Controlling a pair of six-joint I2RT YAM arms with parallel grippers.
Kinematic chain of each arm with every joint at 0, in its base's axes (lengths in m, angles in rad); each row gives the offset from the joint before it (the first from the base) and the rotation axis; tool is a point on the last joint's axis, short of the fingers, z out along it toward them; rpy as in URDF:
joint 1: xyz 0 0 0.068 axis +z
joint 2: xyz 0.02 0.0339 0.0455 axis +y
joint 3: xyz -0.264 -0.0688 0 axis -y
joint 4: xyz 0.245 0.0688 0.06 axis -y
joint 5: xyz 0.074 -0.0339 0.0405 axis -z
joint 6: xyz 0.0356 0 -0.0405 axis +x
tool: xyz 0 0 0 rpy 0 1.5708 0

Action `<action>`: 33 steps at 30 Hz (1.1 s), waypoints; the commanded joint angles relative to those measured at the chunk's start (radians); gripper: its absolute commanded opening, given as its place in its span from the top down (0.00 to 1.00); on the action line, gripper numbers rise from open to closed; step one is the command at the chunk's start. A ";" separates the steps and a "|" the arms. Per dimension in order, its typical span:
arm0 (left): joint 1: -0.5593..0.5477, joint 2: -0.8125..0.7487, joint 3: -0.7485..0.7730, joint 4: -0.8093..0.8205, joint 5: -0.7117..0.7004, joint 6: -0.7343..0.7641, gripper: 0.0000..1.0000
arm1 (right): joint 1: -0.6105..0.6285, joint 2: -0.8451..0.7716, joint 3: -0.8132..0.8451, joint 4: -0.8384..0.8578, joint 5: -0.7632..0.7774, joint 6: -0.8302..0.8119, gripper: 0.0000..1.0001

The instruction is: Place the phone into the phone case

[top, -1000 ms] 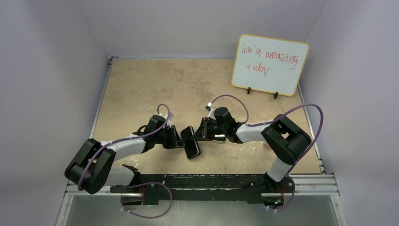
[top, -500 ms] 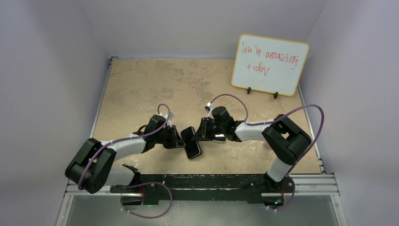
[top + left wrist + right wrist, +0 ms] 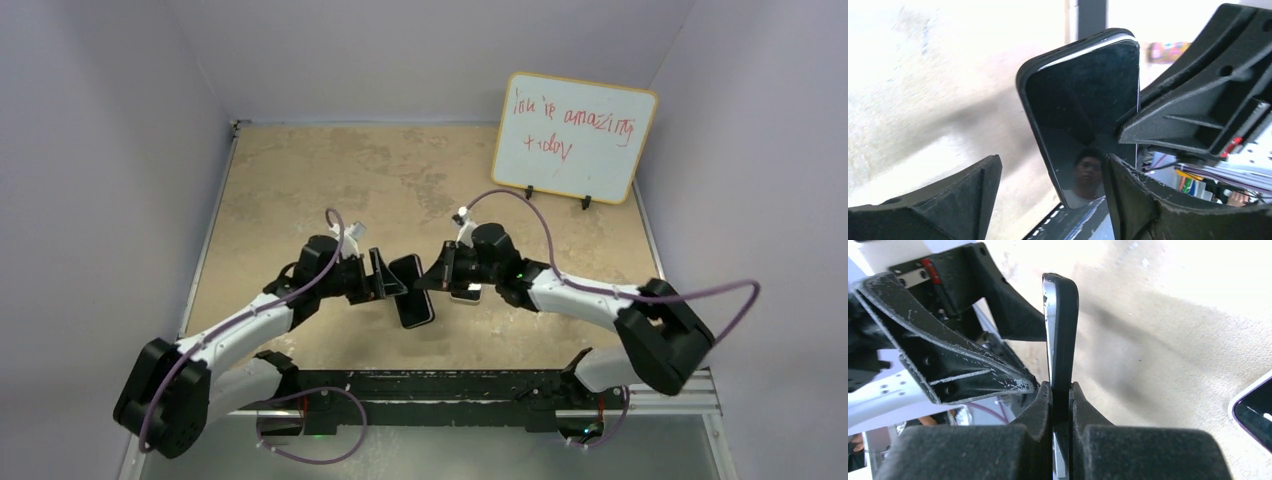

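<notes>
The phone (image 3: 414, 298), a dark glassy slab with a silver edge (image 3: 1049, 340), sits inside the black phone case (image 3: 1066, 325) and is held up at a tilt above the table. My right gripper (image 3: 1060, 388) is shut on its end, both pads pressed flat against it. My left gripper (image 3: 1048, 172) stands open around the other end. The screen (image 3: 1083, 100) lies between its fingers, close to the right-hand one and well apart from the left-hand one. From above, the left gripper (image 3: 385, 277) and right gripper (image 3: 440, 277) face each other across the phone.
A second flat device with a light rim (image 3: 1255, 412) lies on the tan table just under the right gripper (image 3: 466, 294). A whiteboard with red writing (image 3: 575, 137) stands at the back right. Grey walls close in three sides.
My left gripper has opened and let go of the phone. The right gripper has closed tighter on it. Both arms have stretched out, and the phone has shifted slightly toward the back.
</notes>
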 commanded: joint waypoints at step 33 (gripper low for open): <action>0.013 -0.128 -0.100 0.843 0.350 -0.421 0.73 | -0.051 -0.379 -0.122 0.395 -0.086 0.237 1.00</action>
